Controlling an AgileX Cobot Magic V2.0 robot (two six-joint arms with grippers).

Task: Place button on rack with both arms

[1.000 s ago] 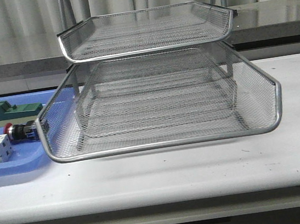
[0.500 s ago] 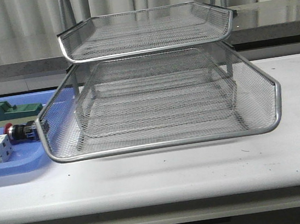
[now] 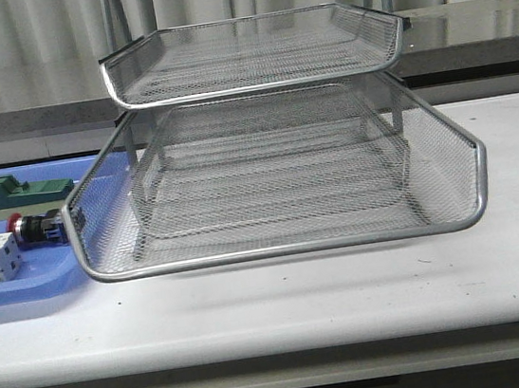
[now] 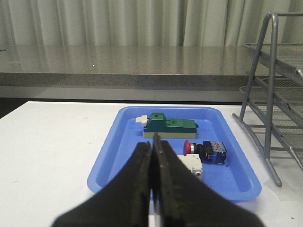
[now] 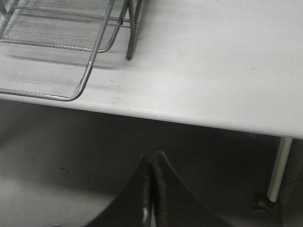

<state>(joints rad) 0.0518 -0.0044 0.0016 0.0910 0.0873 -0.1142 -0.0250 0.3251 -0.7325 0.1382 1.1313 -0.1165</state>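
The button (image 3: pixel 36 228), red-headed with a black body and blue rear block, lies on its side in the blue tray (image 3: pixel 23 285) left of the rack (image 3: pixel 286 246). The left wrist view shows the button (image 4: pixel 204 150) ahead of my left gripper (image 4: pixel 152 143), which is shut with nothing in it and hangs short of the tray. My right gripper (image 5: pixel 152 158) is shut and empty, hanging off the table's near edge, above and in front of the rack's corner (image 5: pixel 71 97). Neither arm shows in the front view.
The blue tray (image 4: pixel 118 142) also holds a green block part (image 4: pixel 170 127) and a white terminal part (image 4: pixel 193 165) close beside the button. A grey counter and curtains run behind the table. A table leg (image 5: pixel 278 170) stands near the right gripper.
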